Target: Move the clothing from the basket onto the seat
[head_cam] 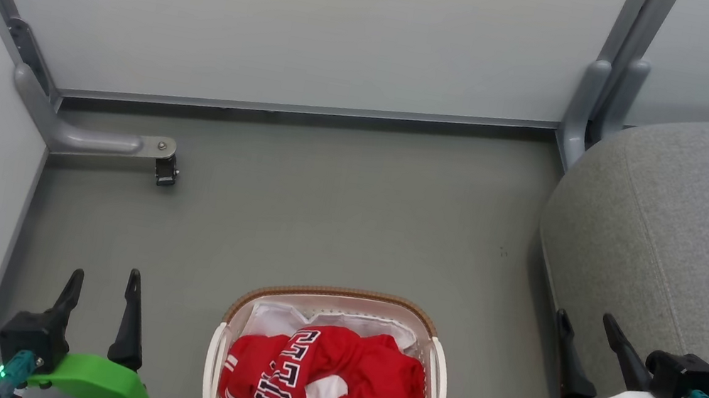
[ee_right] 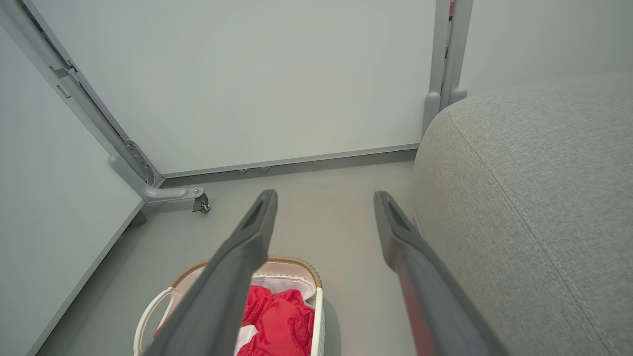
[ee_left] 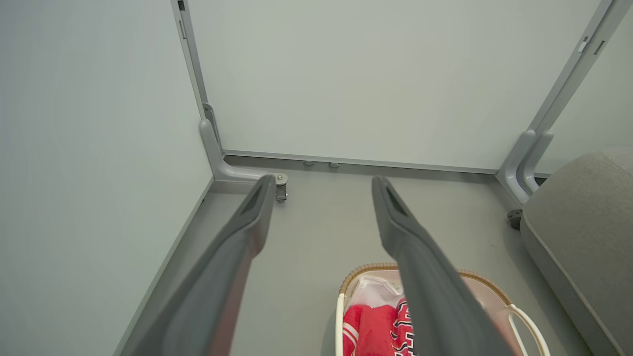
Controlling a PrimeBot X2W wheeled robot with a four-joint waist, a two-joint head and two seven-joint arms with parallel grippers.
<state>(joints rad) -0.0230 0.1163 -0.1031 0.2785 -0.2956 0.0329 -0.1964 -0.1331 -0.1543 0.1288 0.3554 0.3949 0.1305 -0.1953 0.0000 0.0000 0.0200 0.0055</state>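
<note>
**Seat** (head_cam: 694, 234). Large grey upholstered cushion with stitched seams. It stands to the right of the basket, with a strip of floor between them. No garment lies on it yet.

**Basket** (head_cam: 338, 294). Oval, cream perforated plastic with a brown woven-look rim and a handle on each side. It rests on the floor.

**Clothing** (head_cam: 367, 381). Bright red sports garments, crumpled together inside the basket over a white cloth (head_cam: 277, 319). A band of white-and-navy block letters runs through the basket's left half. Judged light, limp and somewhat slick, with no stiffness. It should drape and trail when lifted, and the pieces may come up tangled or drag the white cloth along. Best hold, by estimate, is the raised red fold at the basket's middle-right, pinched deep to gather enough fabric, clear of the rim.

**Left tool** (head_cam: 106, 272). Left of the basket, fingers spread, holding nothing.

**Right tool** (head_cam: 586, 314). Right of the basket, about level with its far rim, fingers parted, holding nothing.
</note>
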